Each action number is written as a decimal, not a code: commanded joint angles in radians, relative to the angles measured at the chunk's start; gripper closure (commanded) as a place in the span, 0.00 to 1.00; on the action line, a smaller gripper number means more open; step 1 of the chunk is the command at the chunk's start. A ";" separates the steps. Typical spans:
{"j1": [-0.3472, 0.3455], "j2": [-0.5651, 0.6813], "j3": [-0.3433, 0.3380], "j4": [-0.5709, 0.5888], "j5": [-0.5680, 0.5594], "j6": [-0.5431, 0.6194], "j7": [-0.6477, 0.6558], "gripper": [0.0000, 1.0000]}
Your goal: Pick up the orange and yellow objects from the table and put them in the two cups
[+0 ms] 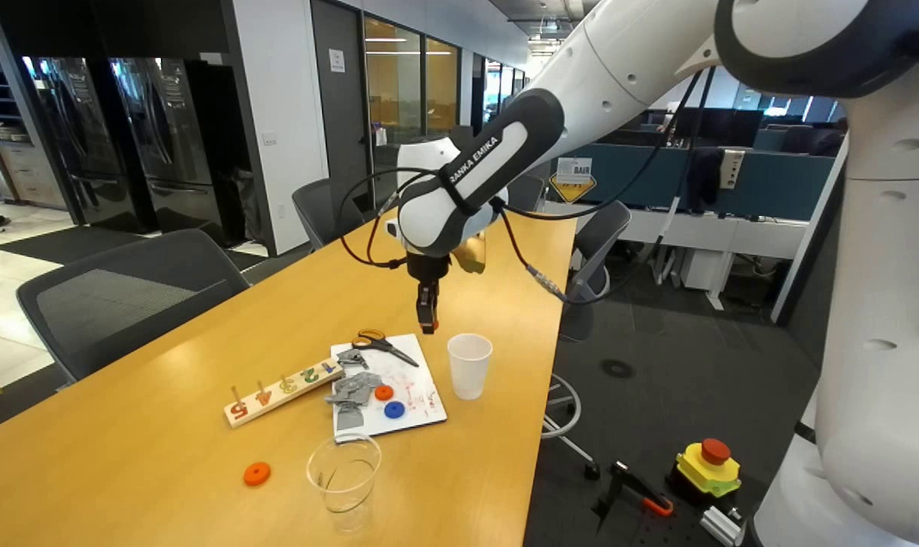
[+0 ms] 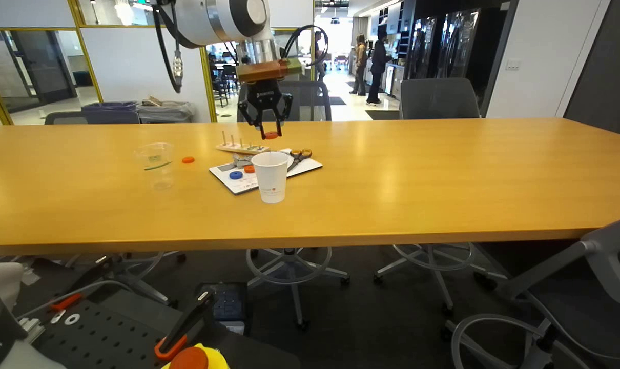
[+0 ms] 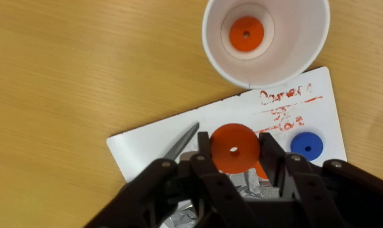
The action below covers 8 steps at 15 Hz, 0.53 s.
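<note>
My gripper (image 3: 233,139) is shut on an orange disc (image 3: 234,161) with a centre hole, held by its edges above the table (image 1: 459,471). The gripper also shows raised in both exterior views (image 1: 427,328) (image 2: 271,132). The white paper cup (image 1: 470,368) stands upright; in the wrist view its inner wall (image 3: 292,53) shows ahead of the fingers, with an orange disc (image 3: 247,41) on its bottom. The see-through cup (image 1: 345,486) stands upright farther off. Another orange disc (image 1: 257,474) lies on the table near it. One more orange disc (image 1: 383,393) lies on the whiteboard. I make out no yellow disc.
A small whiteboard (image 1: 418,403) lies beside the white cup. On it are a blue disc (image 1: 394,410), crumpled grey material (image 1: 353,389) and scissors (image 1: 383,346). A wooden peg strip (image 1: 285,391) touches or nearly touches the board. Chairs (image 1: 129,296) stand around the table.
</note>
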 commanded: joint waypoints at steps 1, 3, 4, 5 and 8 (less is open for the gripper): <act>0.014 -0.120 -0.032 -0.089 -0.076 -0.052 0.115 0.77; 0.010 -0.142 -0.039 -0.107 -0.091 -0.084 0.139 0.77; 0.010 -0.146 -0.041 -0.112 -0.093 -0.101 0.149 0.77; 0.008 -0.151 -0.044 -0.120 -0.090 -0.114 0.151 0.77; 0.004 -0.145 -0.045 -0.143 -0.060 -0.113 0.144 0.77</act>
